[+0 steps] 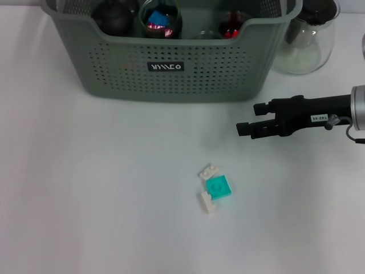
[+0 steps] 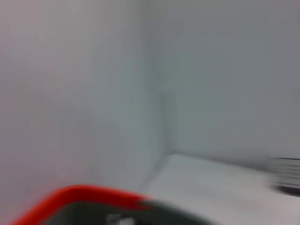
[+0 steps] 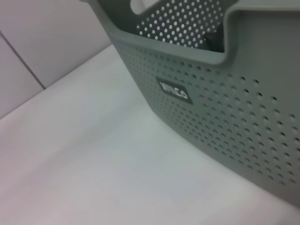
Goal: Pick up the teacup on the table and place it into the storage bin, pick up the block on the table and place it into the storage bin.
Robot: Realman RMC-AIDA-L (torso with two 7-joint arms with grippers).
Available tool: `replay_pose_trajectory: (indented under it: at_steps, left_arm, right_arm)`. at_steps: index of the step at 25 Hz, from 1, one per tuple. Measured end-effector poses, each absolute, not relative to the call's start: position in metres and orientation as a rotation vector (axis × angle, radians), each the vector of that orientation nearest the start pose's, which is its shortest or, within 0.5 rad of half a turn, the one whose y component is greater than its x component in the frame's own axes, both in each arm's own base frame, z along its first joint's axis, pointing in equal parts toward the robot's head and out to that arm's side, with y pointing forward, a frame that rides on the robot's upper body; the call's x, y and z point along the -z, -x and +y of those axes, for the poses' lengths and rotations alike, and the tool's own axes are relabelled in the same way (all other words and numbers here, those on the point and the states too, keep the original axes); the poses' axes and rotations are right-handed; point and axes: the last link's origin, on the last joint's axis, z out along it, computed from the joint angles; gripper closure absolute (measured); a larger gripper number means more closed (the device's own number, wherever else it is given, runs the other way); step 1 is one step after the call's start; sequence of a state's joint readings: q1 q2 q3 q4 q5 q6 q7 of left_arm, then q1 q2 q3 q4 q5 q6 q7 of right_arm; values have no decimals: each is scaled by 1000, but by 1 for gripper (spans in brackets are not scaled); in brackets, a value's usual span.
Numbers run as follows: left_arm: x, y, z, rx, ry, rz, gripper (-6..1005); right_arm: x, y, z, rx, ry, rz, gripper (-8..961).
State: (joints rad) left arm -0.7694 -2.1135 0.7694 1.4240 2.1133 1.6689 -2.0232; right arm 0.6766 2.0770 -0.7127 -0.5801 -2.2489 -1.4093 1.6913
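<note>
**Head view: block on the table, right gripper beside the storage bin**

Head view, read from left to right. At the far side of the white table (image 1: 85,188) stands the storage bin (image 1: 171,74), a grey-green perforated basket with a small black label (image 1: 166,67) on its near wall. Several dark, rounded vessels lie inside it, 1 of them showing blue and red contents; which of them, if any, is the teacup cannot be told. Well in front of the bin, near the middle of the table, lies the block (image 1: 218,187): 1 teal square plate with 2 small white pieces touching its near and far left corners. To the right, the right gripper (image 1: 246,119) reaches in from the right edge at a level between bin and block, apart from both; its 2 black fingers stand wide apart with nothing between them. Behind it, just beside the bin's right end, stands a clear glass carafe (image 1: 305,43).

Right wrist view: the bin's perforated wall (image 3: 225,117) and label fill most of the frame, with bare table below.

Left wrist view: pale walls, a white surface, a red-edged dark object (image 2: 89,201) and a grey ribbed object at the right edge appear; the left gripper itself is not visible.
</note>
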Motion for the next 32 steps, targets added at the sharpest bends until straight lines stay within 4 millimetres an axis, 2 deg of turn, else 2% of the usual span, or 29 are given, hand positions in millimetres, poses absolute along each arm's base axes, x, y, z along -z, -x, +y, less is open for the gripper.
replay_pose_trajectory:
  at_steps: [1,2,3,8,12,19,26,29,32]
  left_arm:
    - [-93,83,398,472,2662,-341,585]
    - [-93,83,398,472,2662,-341,584]
    - [-80,80,432,363,2562,-449,584]
    - [-55,89,472,187,2431,-571,581]
    - [-38,101,489,66,2362,-620,579]
    - [-29,108,494,55,2309,-642,575]
    - [-38,110,493,70,2289,-656,438]
    - [-54,103,482,112,2311,-649,379]
    - [-76,84,449,218,2417,-563,297]
  right_arm:
    - [30,-254,357,-373,2782,973,14]
    - [30,-253,357,-373,2787,969,14]
    - [30,-252,357,-372,2792,965,14]
    - [29,-248,359,-370,2804,943,14]
    - [29,-247,358,-370,2814,926,14]
    - [28,-248,358,-370,2815,925,15]
    - [27,-247,359,-367,2816,919,15]
    - [27,-247,360,-365,2816,913,15]
    - [26,-246,360,-364,2818,906,15]
